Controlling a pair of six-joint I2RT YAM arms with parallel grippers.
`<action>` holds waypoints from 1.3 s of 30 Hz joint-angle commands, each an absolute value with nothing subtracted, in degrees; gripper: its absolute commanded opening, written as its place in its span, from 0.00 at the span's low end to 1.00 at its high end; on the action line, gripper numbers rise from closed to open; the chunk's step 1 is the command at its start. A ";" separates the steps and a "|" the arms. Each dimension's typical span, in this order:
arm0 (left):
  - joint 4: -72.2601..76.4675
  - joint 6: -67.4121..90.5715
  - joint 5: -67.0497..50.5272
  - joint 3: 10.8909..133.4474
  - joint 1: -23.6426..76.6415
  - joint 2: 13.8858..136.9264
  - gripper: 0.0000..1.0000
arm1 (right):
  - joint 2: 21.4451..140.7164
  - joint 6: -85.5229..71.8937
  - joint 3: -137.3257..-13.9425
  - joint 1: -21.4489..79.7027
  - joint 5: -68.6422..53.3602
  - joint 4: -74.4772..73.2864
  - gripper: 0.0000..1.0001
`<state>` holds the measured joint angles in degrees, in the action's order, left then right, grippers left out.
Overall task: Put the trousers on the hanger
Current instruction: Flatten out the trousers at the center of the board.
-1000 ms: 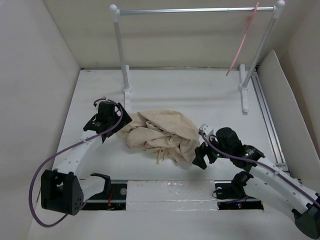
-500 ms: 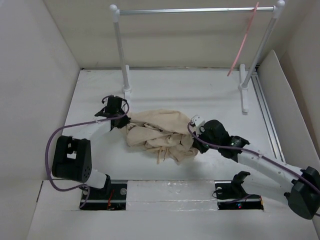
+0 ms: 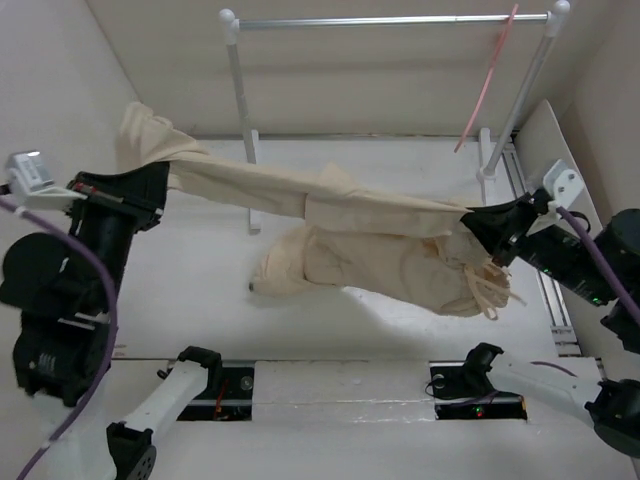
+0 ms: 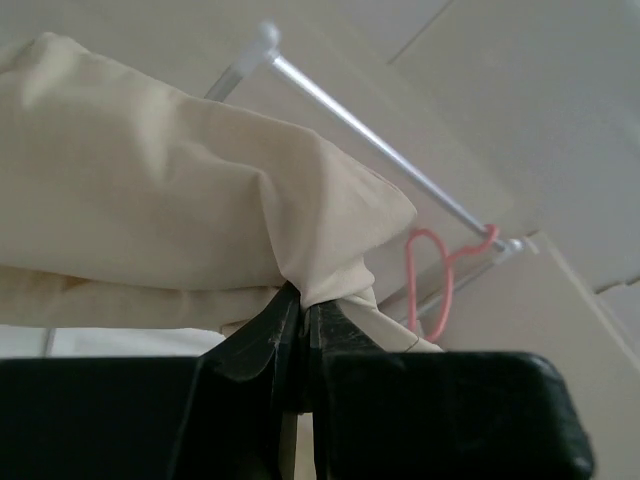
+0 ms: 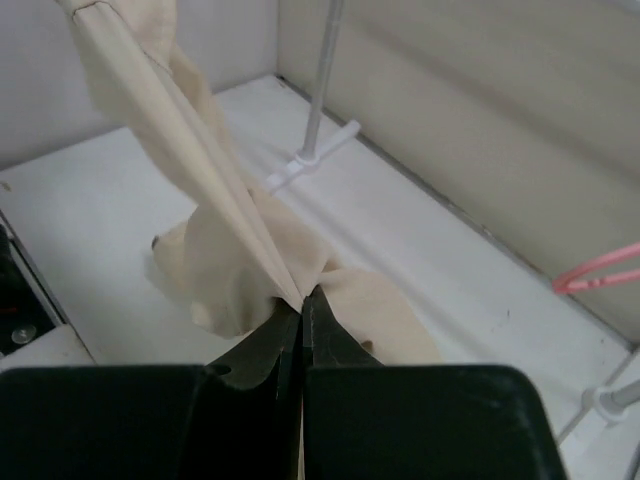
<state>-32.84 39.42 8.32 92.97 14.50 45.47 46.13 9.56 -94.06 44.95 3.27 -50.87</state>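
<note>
The beige trousers [image 3: 370,235] hang stretched in the air between both arms, with a loop of cloth sagging to the table in the middle. My left gripper [image 3: 158,180] is raised at the far left and shut on one end of the trousers [image 4: 180,210]. At the right, my right gripper [image 3: 472,222] is shut on the other end of the trousers [image 5: 250,260], where drawstrings dangle. The pink hanger [image 3: 487,80] hangs on the right end of the rail, apart from the cloth; the hanger [image 4: 440,275] also shows in the left wrist view and the hanger [image 5: 600,268] in the right wrist view.
A clothes rail [image 3: 390,20] with a silver bar on white posts [image 3: 240,100] stands at the back of the table. Cream walls close in the left, back and right. A metal track [image 3: 535,240] runs along the right side.
Both grippers closed on the crumpled trousers on the table, then rose and spread apart. The trousers went from a heap to a span stretched between the arms.
</note>
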 commanded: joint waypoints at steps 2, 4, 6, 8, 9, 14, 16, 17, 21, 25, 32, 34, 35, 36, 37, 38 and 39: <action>-42.79 32.26 26.01 103.77 11.95 49.56 0.00 | 48.42 15.73 -109.29 44.03 9.05 -66.87 0.00; -42.80 32.08 26.45 103.71 11.95 49.31 0.00 | 51.23 15.73 -111.79 44.03 8.70 -68.46 0.00; -41.14 31.99 27.25 100.74 11.95 48.34 0.00 | 51.68 16.17 -109.88 44.03 10.27 -68.03 0.00; -38.25 31.73 27.42 94.36 11.95 47.99 0.00 | 50.89 16.78 -103.66 44.03 16.76 -64.18 0.00; -37.19 31.47 27.86 91.26 11.95 48.25 0.00 | 50.28 17.05 -95.27 44.03 19.40 -60.33 0.00; -23.86 27.96 26.89 71.75 11.95 58.57 0.00 | 54.57 19.07 -77.45 29.04 17.25 -47.32 0.00; -19.97 25.85 26.81 74.33 11.43 65.09 0.06 | 57.46 19.34 -72.63 16.00 11.37 -38.87 0.00; -20.04 23.93 26.98 77.57 11.43 73.91 0.11 | 59.39 18.99 -72.25 11.99 9.86 -36.93 0.00; -31.27 21.98 24.08 101.38 13.78 90.95 0.55 | 70.73 14.07 -78.21 5.46 14.06 -34.56 0.00; -36.99 23.37 24.97 104.87 15.29 91.60 0.86 | 75.14 12.22 -81.38 3.16 6.27 -35.23 0.85; -25.41 33.83 6.81 55.10 15.29 62.36 0.54 | 57.24 11.34 -63.92 13.44 -1.74 -33.14 0.30; -25.13 35.86 2.64 46.06 15.29 58.97 0.48 | 50.54 10.28 -56.51 17.75 -5.01 -32.87 0.01; -25.22 36.73 0.81 44.05 15.29 56.19 0.50 | 48.54 9.94 -54.43 19.41 -5.44 -33.05 0.01; -25.22 37.70 0.27 41.95 15.29 54.77 0.53 | 46.86 9.58 -51.19 21.25 -5.62 -33.74 0.05; -24.35 39.97 0.35 38.79 15.29 52.49 0.64 | 44.32 8.71 -49.76 25.10 -5.62 -34.18 0.10; -23.65 40.86 0.35 38.33 16.08 51.43 0.72 | 43.43 8.35 -48.79 26.88 -5.45 -34.71 0.17; -22.60 41.91 0.35 37.71 16.08 51.07 0.76 | 42.81 8.00 -47.82 28.55 -5.62 -35.76 0.23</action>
